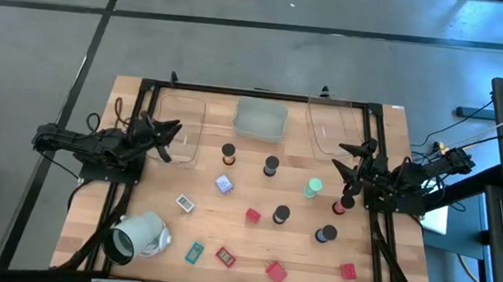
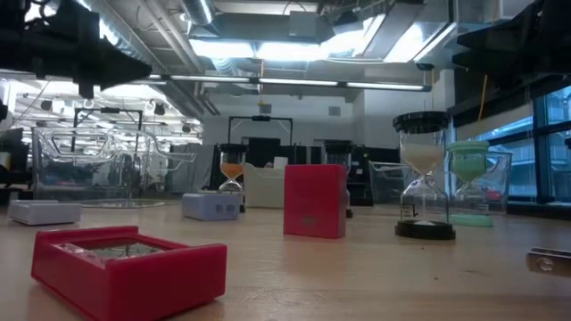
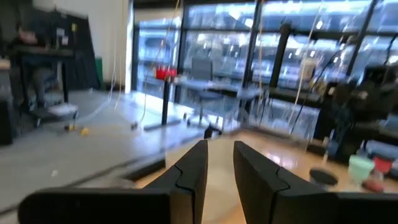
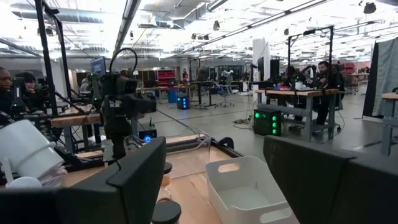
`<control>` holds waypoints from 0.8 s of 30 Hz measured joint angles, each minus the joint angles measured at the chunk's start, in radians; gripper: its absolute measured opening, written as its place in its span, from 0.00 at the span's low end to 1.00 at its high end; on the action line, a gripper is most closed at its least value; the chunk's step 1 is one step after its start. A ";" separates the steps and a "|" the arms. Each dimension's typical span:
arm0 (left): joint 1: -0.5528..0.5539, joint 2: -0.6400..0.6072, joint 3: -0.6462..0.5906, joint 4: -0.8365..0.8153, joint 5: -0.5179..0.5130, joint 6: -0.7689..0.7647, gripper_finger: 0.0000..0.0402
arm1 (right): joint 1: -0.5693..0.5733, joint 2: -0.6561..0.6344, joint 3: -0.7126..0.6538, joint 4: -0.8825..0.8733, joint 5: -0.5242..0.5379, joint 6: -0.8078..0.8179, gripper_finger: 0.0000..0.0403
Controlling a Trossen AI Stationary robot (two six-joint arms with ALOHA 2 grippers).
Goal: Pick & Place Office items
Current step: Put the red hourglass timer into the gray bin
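The office items stand and lie scattered on the wooden table. Short black cylinders stand at mid-table (image 1: 271, 166), with a green-topped one (image 1: 312, 188) and one with red sand (image 1: 344, 205) toward the right. A pale blue cube (image 1: 224, 184), red blocks (image 1: 252, 215) and teal (image 1: 194, 252), white (image 1: 185, 204) and red (image 1: 225, 256) flat rectangles lie flat nearer the near edge. My left gripper (image 1: 171, 143) (image 3: 221, 155) hovers nearly closed at the table's left. My right gripper (image 1: 345, 163) (image 4: 212, 142) hovers wide open at the right, just beyond the cylinder with red sand.
Plastic trays sit along the far edge: clear ones left (image 1: 180, 126) and right, an opaque pale one in the centre (image 1: 261, 119). A large mint-white hollow cylinder (image 1: 134, 236) lies on its side at the near left corner. A black frame (image 1: 256, 94) borders the table. People sit at desks in the room beyond (image 4: 323, 78).
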 joint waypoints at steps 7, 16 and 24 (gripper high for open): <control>0.000 0.000 0.000 0.109 0.117 0.088 0.23 | 0.000 0.000 0.000 0.000 0.000 0.071 0.68; 0.000 0.001 0.000 0.248 0.099 0.085 0.37 | 0.000 0.000 0.000 0.052 0.002 0.075 0.68; 0.001 0.089 0.000 0.373 0.090 0.076 0.43 | 0.000 0.000 0.027 0.067 0.107 0.113 0.68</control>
